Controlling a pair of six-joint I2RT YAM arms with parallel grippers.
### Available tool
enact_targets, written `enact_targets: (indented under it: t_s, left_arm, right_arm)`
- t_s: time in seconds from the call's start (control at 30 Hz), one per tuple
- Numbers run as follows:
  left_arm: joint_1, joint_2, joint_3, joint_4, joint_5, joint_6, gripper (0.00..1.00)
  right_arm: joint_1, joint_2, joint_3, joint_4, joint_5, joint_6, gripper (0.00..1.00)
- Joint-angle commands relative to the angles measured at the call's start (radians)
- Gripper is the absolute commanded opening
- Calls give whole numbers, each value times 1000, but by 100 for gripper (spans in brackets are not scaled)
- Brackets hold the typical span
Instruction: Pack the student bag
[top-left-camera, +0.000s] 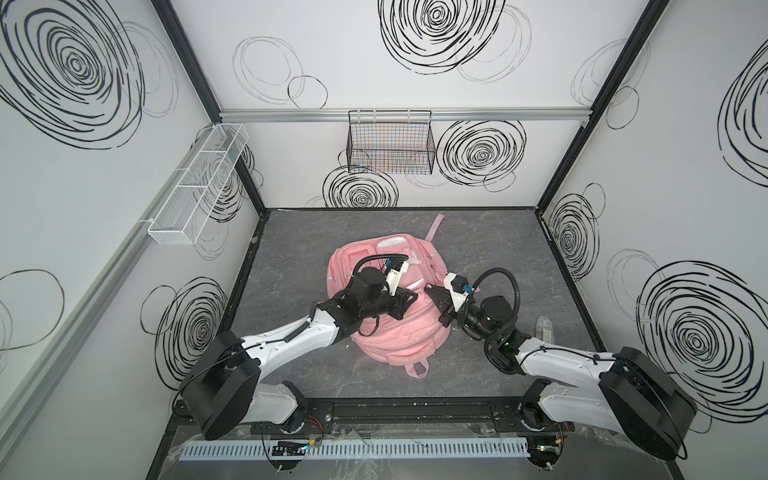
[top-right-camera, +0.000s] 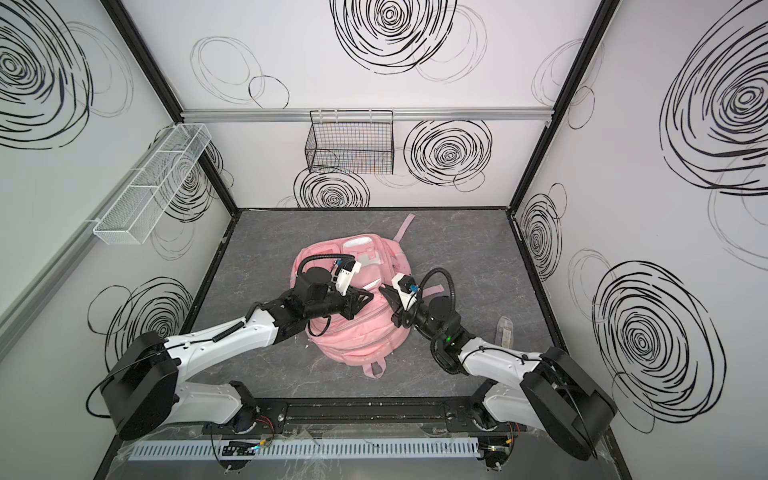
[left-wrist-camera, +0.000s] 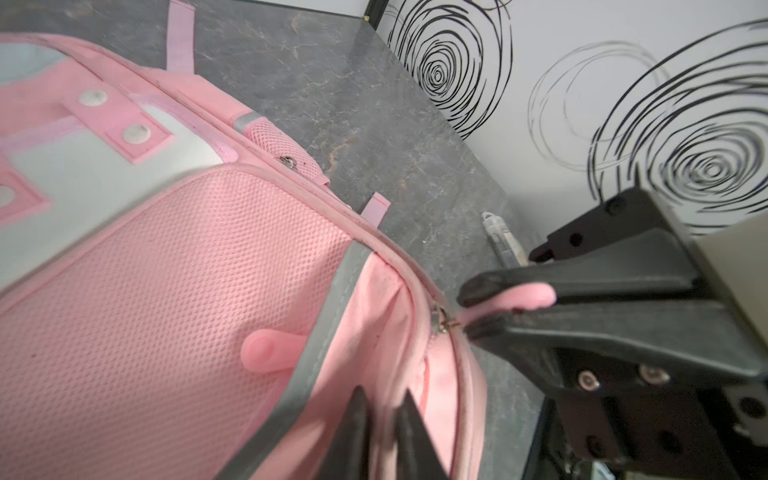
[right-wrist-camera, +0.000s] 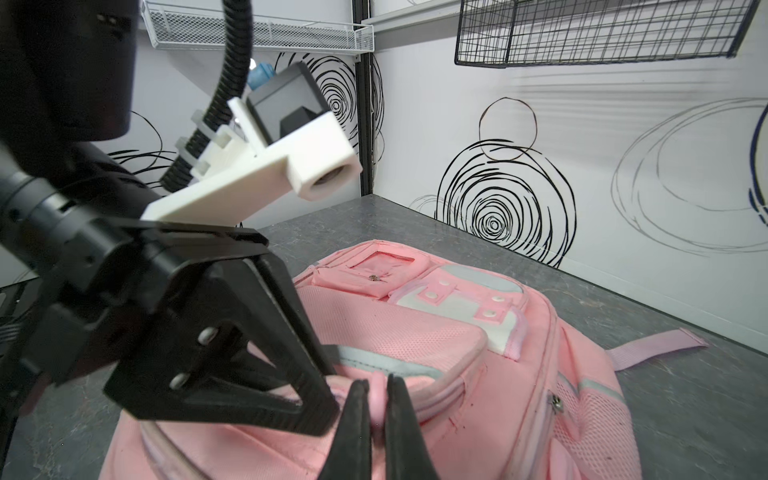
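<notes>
Student bag (top-left-camera: 386, 336) lengthwise near-to-far, top nearward

On the table (top-left-camera: 498, 249) lies the student bag (top-left-camera: 395, 336), left claw (top-left-camera: 409, 305) and right claw (top-left-camera: 429, 290) over it.

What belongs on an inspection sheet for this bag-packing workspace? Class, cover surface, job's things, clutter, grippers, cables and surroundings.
Surface: grey marbled tabletop.
Job's things: pink student bag lying front-up mid-table.
Clutter: clear plastic packet beside the right arm.
Grippers: right gripper shut on pink zipper pull; left gripper open over the bag's grey trim.
Cables: black corrugated hose looped at each wrist.
Surroundings: black wire basket on back wall, white mesh basket on side wall; swirl-printed walls.
</notes>
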Motion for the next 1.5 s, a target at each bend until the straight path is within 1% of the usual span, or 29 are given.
enact_targets:
  t_s: [0.0,0.07,0.13,0.2,0.27,0.33,0.43,0.47,0.5,0.57,0.6,0.63,0.77,0.83,0.93,1.03,1.17,1.3,1.47]
  left_arm:
    - [147,-25,63,20,-9,-107,64]
    - [218,-54,61,-85,-51,-94,77]
    - [294,-70,56,-172,-98,-69,77]
    - [362,-69,49,-219,-153,-46,77]
    - [379,-40,74,-255,-203,-13,74]
    - [359,-1,123,-263,-142,66,75]
    - [297,45,205,-247,-2,238,76]
    - [285,63,226,-225,64,280,76]
    - [280,86,249,-200,158,317,76]
    - [274,151,307,-176,323,355,76]
    - [269,196,349,-195,376,373,78]
    - [262,236,395,-237,407,407,77]
    - [200,393,576,-482,425,588,77]
    - [178,423,609,-527,470,615,77]
    - [169,407,580,-506,523,620,75]
    - [175,376,541,-508,531,621,73]
    - [195,334,486,-513,585,622,65]
    - [212,299,411,-490,626,617,60]
    - [199,298,390,-541,658,672,57]
  right_arm:
    - [-35,-47,-6,100,-118,15,0]
    - [-76,-44,2,89,-199,4,0]
    - [-106,-32,15,73,-260,-14,0]
    - [-126,-13,36,44,-306,-45,0]
    - [-143,12,48,36,-359,-64,0]
    - [-160,40,62,37,-418,-77,0]
    - [-182,68,87,12,-488,-97,0]
    - [-189,72,94,7,-513,-103,0]
    - [-193,73,96,7,-531,-110,0]
    - [-192,70,95,16,-552,-124,0]
    - [-194,70,95,19,-558,-127,0]
    - [-195,70,96,21,-568,-131,0]
    - [-195,68,104,15,-602,-145,0]
    - [-197,68,106,10,-607,-153,0]
    - [-205,67,109,-2,-615,-160,0]
    - [-211,70,109,-1,-617,-159,0]
    - [-220,81,109,-1,-624,-163,0]
    - [-229,89,110,-3,-630,-163,0]
    - [-235,82,115,-17,-630,-167,0]
